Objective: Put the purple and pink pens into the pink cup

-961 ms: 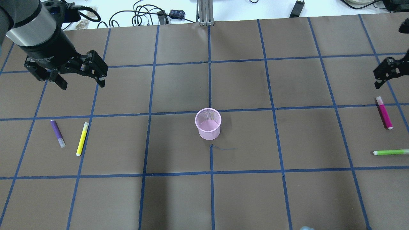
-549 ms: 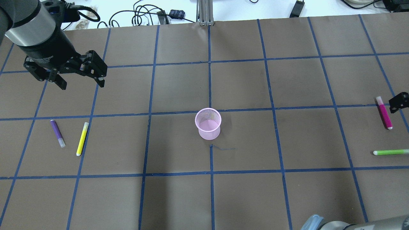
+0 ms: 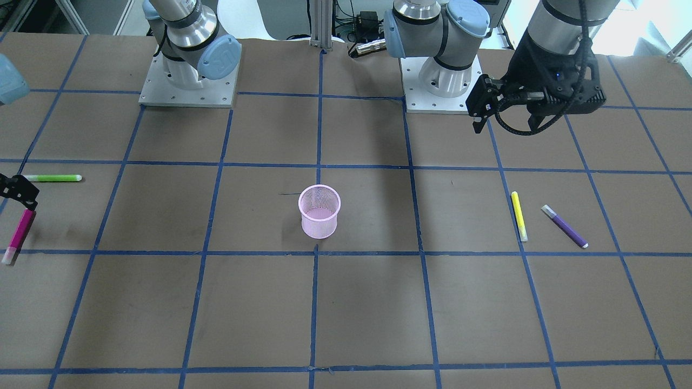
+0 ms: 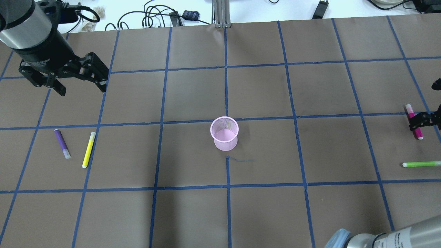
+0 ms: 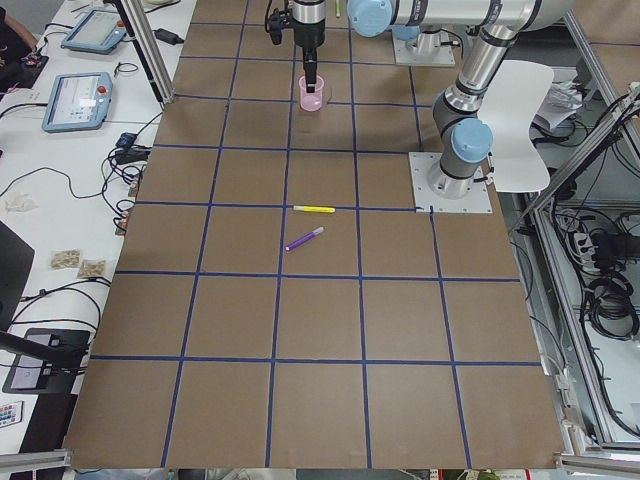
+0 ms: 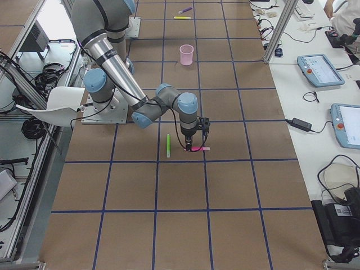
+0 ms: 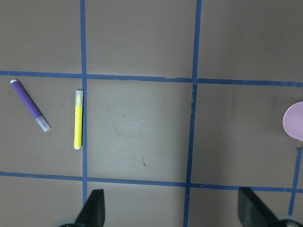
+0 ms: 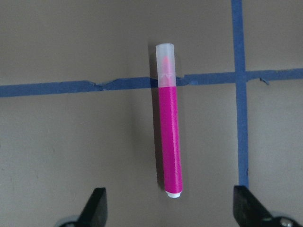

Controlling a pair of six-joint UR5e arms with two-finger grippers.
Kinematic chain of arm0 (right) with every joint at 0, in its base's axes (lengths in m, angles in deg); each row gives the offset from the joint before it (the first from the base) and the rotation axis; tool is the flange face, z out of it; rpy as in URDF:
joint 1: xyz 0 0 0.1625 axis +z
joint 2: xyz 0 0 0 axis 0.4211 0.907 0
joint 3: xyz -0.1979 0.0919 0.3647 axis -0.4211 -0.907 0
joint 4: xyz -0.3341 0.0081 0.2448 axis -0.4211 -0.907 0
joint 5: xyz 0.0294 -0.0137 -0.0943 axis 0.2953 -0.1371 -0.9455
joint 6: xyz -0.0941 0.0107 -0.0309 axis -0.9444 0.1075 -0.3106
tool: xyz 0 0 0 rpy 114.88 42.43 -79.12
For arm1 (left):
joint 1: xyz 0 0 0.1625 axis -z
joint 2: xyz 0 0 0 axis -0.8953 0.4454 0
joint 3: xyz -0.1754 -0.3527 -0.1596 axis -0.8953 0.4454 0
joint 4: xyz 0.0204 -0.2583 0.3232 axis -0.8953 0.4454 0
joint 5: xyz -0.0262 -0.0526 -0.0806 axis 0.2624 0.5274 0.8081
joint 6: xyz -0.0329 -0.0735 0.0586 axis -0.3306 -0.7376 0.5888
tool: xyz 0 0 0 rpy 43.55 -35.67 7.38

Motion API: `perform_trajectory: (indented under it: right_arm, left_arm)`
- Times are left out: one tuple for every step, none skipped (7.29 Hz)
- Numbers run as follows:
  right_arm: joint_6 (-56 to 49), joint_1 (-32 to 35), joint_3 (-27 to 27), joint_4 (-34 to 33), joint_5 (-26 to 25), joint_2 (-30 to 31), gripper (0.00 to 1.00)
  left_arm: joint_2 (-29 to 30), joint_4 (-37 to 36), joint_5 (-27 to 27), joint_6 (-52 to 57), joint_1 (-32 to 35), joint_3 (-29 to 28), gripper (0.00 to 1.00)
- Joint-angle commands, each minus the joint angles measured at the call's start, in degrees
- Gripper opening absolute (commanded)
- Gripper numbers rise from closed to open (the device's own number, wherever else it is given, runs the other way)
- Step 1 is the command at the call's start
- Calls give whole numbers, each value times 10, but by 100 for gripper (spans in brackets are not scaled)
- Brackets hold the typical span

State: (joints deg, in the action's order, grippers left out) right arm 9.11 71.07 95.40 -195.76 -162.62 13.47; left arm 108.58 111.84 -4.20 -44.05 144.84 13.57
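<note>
The pink mesh cup [image 4: 224, 133] stands upright at the table's middle. The purple pen [image 4: 62, 144] lies flat at the left, beside a yellow pen. My left gripper [image 4: 82, 90] is open and empty, hovering behind these two pens; the purple pen [image 7: 30, 105] shows in its wrist view. The pink pen [image 4: 409, 111] lies at the far right edge. My right gripper [image 8: 170, 208] is open just above the pink pen [image 8: 169, 142], one finger on each side of it. It is apart from the pen.
A yellow pen [image 4: 88, 150] lies just right of the purple pen. A green pen [image 4: 421, 164] lies on the near side of the pink pen at the right edge. Cables and a metal post [image 4: 219, 13] sit beyond the far table edge.
My right gripper has come down from the far right onto the pink pen's place. My left gripper has drifted slightly left and back. The pens and the cup have not moved.
</note>
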Motion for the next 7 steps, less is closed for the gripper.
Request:
perform_trajectory:
  right_arm:
    - [-18,0,0,-7,0,-22,73]
    - [-20,0,0,-9,-1,-26,67]
    - [-22,-1,-1,-13,-6,-31,67]
    - [-24,-1,-1,-16,-8,-31,67]
    - [-24,-1,0,-16,-9,-33,67]
    - [-25,-1,0,-16,-10,-36,64]
    - [-25,-1,0,-16,-11,-37,63]
  left_arm:
    - [4,-10,1,15,-73,4,100]
    - [14,-27,3,20,-115,6,100]
    - [24,-48,4,19,-153,10,100]
    - [41,-71,3,20,-188,21,100]
    - [57,-98,4,17,-221,47,100]
    - [76,-157,6,17,-246,78,100]
    - [95,-217,5,17,-260,110,100]
